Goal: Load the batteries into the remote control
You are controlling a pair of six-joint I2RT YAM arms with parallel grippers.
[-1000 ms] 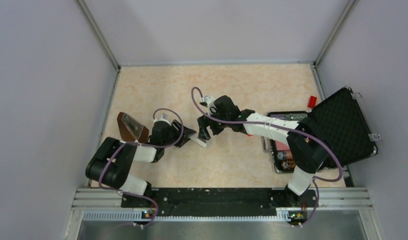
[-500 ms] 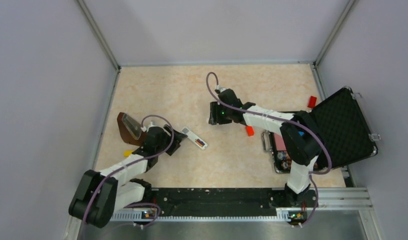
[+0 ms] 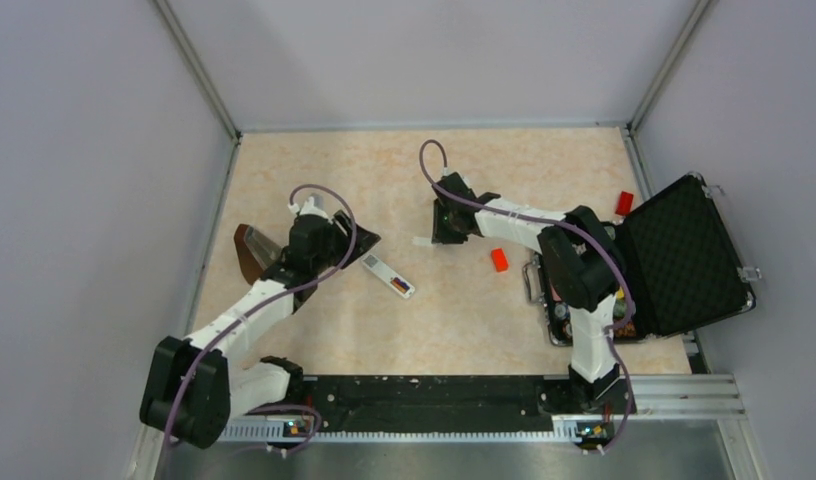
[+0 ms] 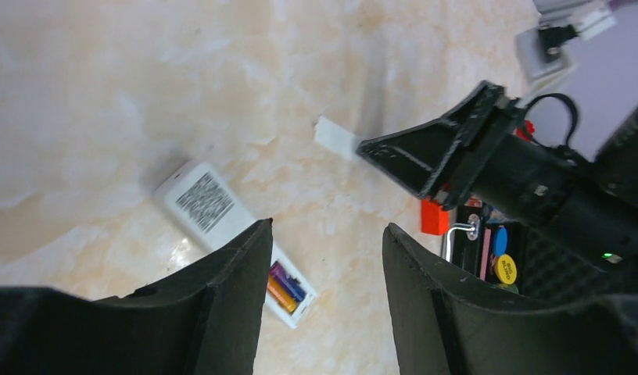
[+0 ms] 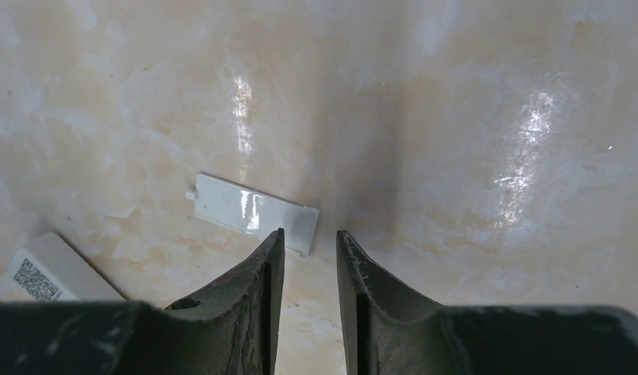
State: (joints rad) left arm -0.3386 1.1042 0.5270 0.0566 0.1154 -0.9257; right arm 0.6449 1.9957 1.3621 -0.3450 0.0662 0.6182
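- Two empty pincers: left gripper (image 4: 324,305) spread wide, right gripper (image 5: 310,297) parted narrowly.
- Small white rectangular plate (image 5: 253,212) lies just beyond the right tips.
- Slim white plastic remote control (image 4: 222,226) lies face-down mid-worktop.
- Dark purple and orange-brown cylindrical batteries (image 4: 284,283) sit side by side inside it.

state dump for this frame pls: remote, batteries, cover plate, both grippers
remote control: flat on the table, back up, cover off
batteries: purple and orange, side by side, seated in the remote's uncovered end
white cover plate: loose on the table, apart from the remote
left gripper: open, empty, near the remote
right gripper: narrowly open, empty, tips at the plate's end
red block: on the table beside the open case
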